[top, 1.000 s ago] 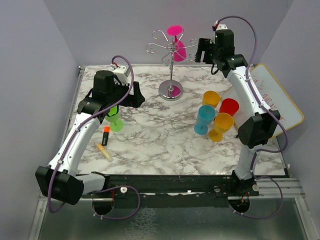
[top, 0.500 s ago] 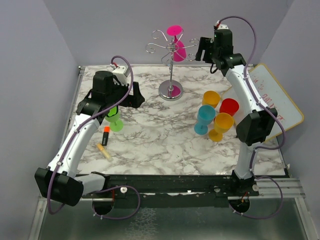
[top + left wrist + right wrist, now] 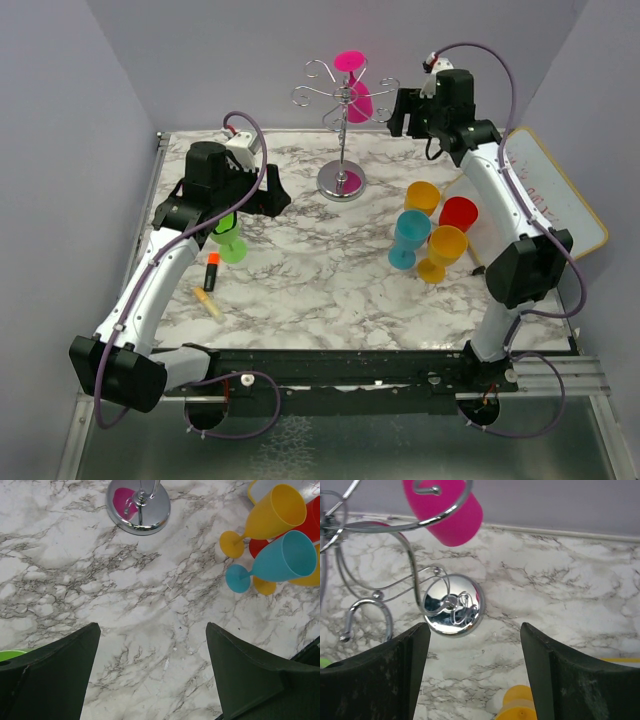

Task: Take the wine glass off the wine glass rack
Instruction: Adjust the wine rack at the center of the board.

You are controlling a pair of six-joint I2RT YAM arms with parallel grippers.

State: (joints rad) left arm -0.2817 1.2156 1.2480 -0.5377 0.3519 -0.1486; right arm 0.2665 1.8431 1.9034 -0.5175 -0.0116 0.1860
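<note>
That hot-pink plastic wine glass hanging upside-down on the silver wire rack looks light, rigid, slick; I'd grab the bowl. Right tool gapes wide, empty.

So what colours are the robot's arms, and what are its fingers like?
The left arm and right arm are white tubes with chunky black joints. A thin purple cable loops along each. The fingers are dark, flat and wedge-shaped, two on each arm.
</note>
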